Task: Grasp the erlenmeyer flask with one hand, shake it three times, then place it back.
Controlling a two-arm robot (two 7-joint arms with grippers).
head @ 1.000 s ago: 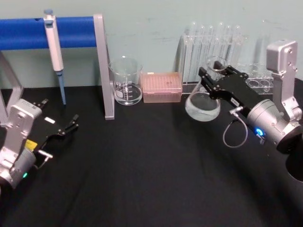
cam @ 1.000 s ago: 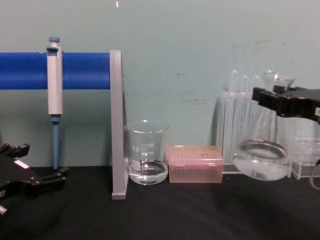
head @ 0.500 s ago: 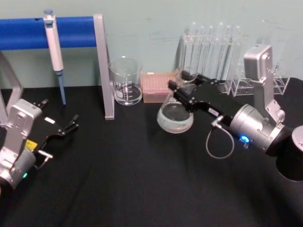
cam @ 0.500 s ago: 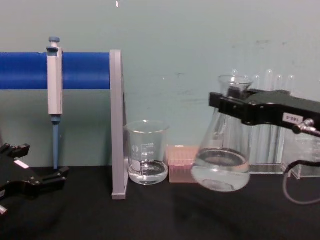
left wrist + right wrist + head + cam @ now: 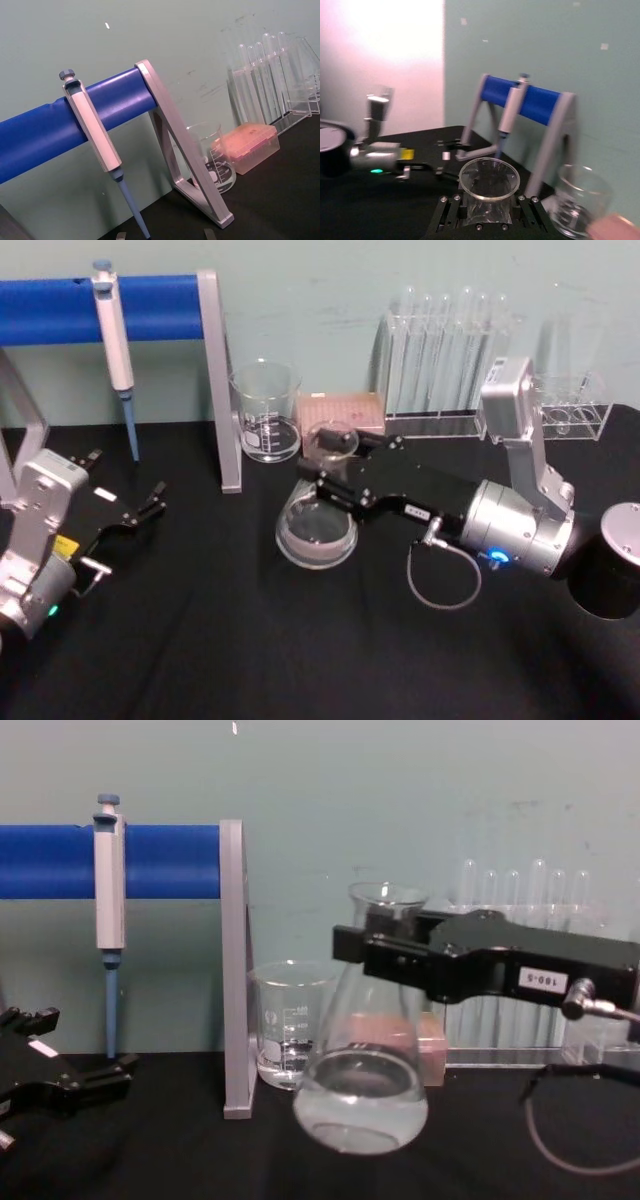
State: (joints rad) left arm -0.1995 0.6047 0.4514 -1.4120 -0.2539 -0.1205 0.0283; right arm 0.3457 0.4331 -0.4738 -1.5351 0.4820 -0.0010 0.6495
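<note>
While the right gripper (image 5: 385,946) jaws clamp the erlenmeyer flask (image 5: 362,1105) neck, flask tilts slightly before the beaker (image 5: 288,1020); left gripper (image 5: 128,480) parked at left, jaws apart.

I see the flask (image 5: 316,528) hanging by its neck in the right gripper (image 5: 325,464), whose jaws clamp it just below the flared rim. It is clear conical glass with a little clear liquid pooled in its wide base. It leans slightly, rim towards the right, about mid-table (image 5: 250,640), with its base seemingly just off the surface.
</note>
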